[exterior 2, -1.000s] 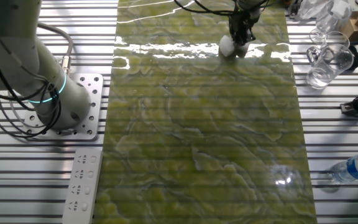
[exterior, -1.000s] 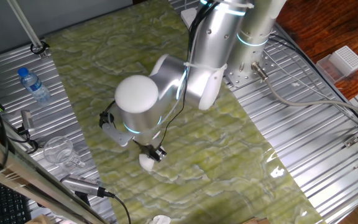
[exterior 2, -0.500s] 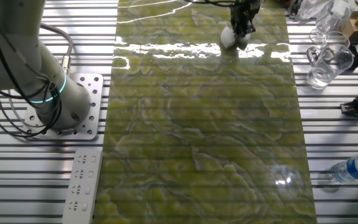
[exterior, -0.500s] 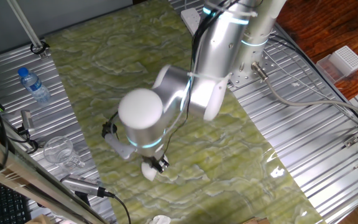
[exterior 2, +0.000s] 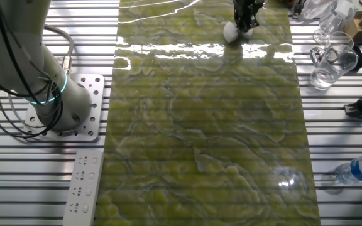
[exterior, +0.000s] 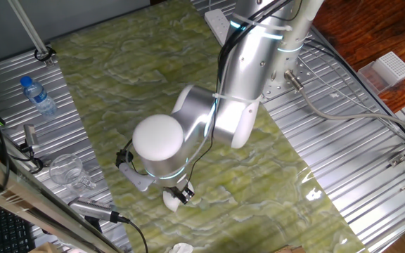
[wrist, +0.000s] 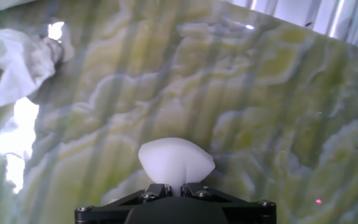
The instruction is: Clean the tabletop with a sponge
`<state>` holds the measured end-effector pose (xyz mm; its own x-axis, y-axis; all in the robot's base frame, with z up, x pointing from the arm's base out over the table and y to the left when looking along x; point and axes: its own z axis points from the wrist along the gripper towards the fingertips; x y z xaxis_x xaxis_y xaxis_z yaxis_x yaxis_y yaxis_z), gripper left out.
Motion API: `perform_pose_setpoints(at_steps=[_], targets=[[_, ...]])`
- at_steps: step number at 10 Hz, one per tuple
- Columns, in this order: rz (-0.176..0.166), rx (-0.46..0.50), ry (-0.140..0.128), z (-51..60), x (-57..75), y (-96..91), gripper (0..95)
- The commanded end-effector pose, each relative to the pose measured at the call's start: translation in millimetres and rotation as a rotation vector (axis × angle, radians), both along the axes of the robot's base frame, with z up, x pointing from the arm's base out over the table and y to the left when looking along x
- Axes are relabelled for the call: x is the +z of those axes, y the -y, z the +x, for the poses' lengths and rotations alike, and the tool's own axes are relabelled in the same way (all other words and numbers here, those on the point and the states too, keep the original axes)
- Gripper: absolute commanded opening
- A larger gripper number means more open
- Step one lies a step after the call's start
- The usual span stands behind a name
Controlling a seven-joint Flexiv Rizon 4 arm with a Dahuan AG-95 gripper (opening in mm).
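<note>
The claw (wrist: pixel 176 185) is closed tight on the sponge (wrist: pixel 176 163). The sponge is white and soft, and it bulges out past the black claw tips. It is pressed down on the tabletop (exterior: pixel 118 77), the big shiny yellow-green sheet with pale wavy lines that covers the middle of the bench.

In one fixed view the sponge (exterior: pixel 171 201) sits near the edge of the tabletop that is closest to the clear glass jug (exterior: pixel 67 169). The big silver arm (exterior: pixel 241 70) bends over the tabletop, and its round white cap (exterior: pixel 157 138) is just above the sponge. The claw (exterior: pixel 181 195) shows as a small black part right beside the sponge.

In the other fixed view the sponge (exterior 2: pixel 231 31) is at the far end of the tabletop (exterior 2: pixel 206 138), with the claw (exterior 2: pixel 245 17) standing on top of it. Bright light shines on the tabletop just next to the sponge.

In the hand view a white crumpled scrap (wrist: pixel 20 59) lies on the tabletop (wrist: pixel 278 106), well apart from the sponge and off to the upper left of it.

A water bottle (exterior: pixel 39 95) stands on the ribbed grey metal part of the bench (exterior: pixel 343 161), well apart from the sponge. A white ridged box (exterior: pixel 389 70) sits past the far side of the tabletop from the sponge
</note>
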<state>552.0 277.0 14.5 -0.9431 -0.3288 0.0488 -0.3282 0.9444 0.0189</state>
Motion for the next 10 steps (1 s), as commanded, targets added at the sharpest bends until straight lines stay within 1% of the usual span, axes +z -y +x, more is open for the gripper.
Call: perform_pose_setpoints(at_steps=[1,2,4,5,6,8,9,10], targets=[[0.002,0.017,-0.013,-2.5,-0.4,-1.2,0.0],[0.002,0.024,-0.011,-6.9,-4.4,-2.3,0.0],[0.002,0.039,-0.011,-13.4,-7.6,-0.6,0.0],[0.002,0.040,-0.024,-15.8,-5.1,-0.7,0.0],[0.001,0.038,-0.029,-16.6,-3.7,-1.0,0.0],[0.000,0.043,-0.031,-21.9,-6.0,1.1,0.0],[0.000,0.055,-0.036,-29.9,-8.6,3.8,0.0],[0.000,0.056,-0.044,-34.2,-8.1,4.6,0.0]])
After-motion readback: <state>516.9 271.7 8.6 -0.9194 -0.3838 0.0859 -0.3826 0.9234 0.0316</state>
